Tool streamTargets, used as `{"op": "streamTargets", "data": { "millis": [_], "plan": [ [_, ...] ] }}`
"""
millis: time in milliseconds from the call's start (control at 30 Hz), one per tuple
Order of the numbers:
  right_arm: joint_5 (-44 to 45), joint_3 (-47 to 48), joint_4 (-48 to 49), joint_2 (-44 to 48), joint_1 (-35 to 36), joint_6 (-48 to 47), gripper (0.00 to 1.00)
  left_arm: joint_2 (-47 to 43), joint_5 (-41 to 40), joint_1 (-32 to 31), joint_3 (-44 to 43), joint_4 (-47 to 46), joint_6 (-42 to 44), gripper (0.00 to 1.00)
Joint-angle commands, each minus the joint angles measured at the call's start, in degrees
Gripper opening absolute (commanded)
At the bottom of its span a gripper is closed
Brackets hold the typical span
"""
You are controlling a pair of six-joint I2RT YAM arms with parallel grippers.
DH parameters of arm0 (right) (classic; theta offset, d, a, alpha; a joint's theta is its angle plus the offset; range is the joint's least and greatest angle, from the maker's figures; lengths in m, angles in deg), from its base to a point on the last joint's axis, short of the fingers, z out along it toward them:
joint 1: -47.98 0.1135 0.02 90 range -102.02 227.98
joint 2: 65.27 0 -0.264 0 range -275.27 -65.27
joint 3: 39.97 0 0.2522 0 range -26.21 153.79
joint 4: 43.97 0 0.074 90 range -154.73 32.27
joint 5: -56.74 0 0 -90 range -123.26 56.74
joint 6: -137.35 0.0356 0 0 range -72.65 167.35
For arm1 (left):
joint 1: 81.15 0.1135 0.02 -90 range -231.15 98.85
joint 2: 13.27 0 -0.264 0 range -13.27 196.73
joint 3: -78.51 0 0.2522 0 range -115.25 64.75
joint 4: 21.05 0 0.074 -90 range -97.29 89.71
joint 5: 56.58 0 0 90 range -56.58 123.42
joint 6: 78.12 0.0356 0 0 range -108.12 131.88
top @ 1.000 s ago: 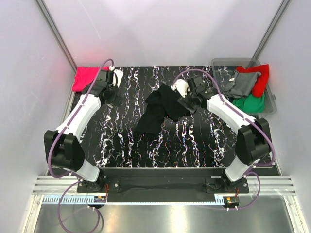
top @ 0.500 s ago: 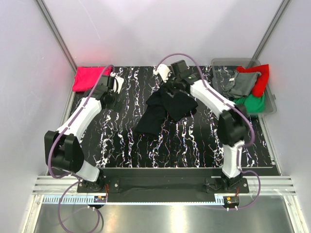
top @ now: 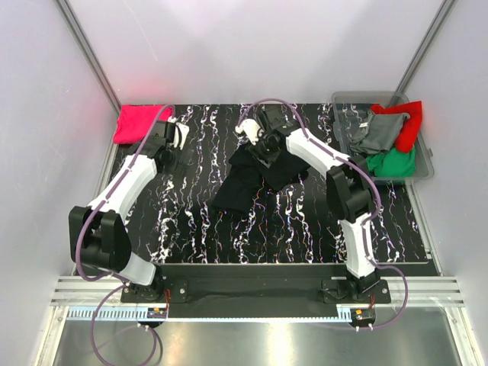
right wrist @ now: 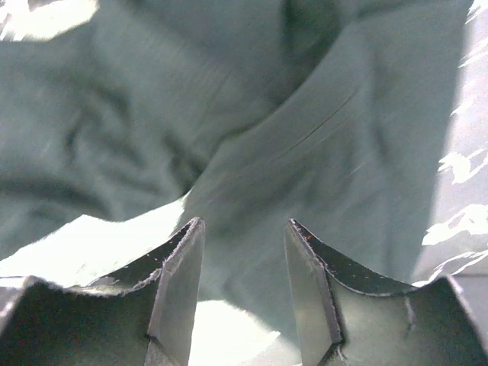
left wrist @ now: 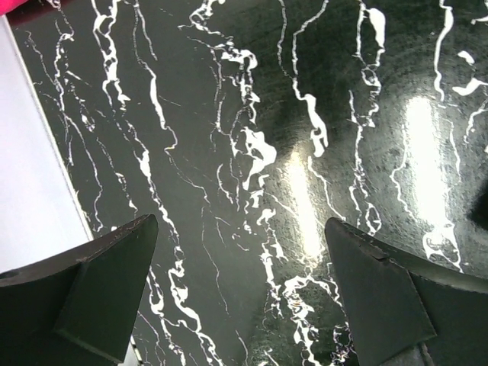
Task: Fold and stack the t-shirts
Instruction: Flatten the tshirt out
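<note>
**Top external.**
- Black white-veined marble-pattern desk [top: 191, 221].
- Large crumpled black cloth t-shirt [top: 244, 183]: mid-desk, unfolded.
- Pink-red cloth t-shirt [top: 136, 122]: flat at the far left corner.
- Clear plastic bin [top: 424, 172], far right: holds a grey t-shirt [top: 379, 134], a red t-shirt [top: 410, 126] and a green t-shirt [top: 396, 162].
- Right claw [top: 264, 151]: over the black t-shirt's far edge.
- Left claw [top: 162, 156]: well apart from the black t-shirt, near the pink-red t-shirt.

**Left wrist.**
- Left claw [left wrist: 238, 229]: fingers wide apart, empty, above bare desk [left wrist: 252, 114].

**Right wrist.**
- Right claw [right wrist: 244, 229]: fingers apart, low over the rumpled black t-shirt [right wrist: 305, 114], nothing pinched.
- Handling advice: take one layer at a hem or shoulder edge, not a bunch. Bring the left claw to the matching corner and draw the cloth flat before any fold.

**Writing.**
- No brand, label or print is legible in any view.
</note>
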Motion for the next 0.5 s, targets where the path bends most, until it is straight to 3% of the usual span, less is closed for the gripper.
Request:
{"op": "streamTargets", "data": {
  "millis": [0, 267, 367, 467],
  "plan": [
    [0.7, -4.9, -0.7, 6.5, 1.4, 1.3, 0.53, 0.9, 0.5, 1.4, -3.2, -2.3, -0.5, 0.99],
    [2.6, -6.8, -0.1, 4.1, 3.1, 1.1, 0.56, 2.5, 1.6, 1.7, -4.4, -2.1, -1.2, 0.99],
    [4.6, -5.0, 0.2, 1.3, 3.3, 1.7, 0.66, 2.3, 0.8, 1.7, -4.2, -2.0, -1.0, 0.99],
    [6.6, -4.6, 0.6, 0.3, 3.6, 1.9, 0.63, 1.9, 0.1, 1.7, -4.1, -2.0, -0.6, 0.99]
  ]
}}
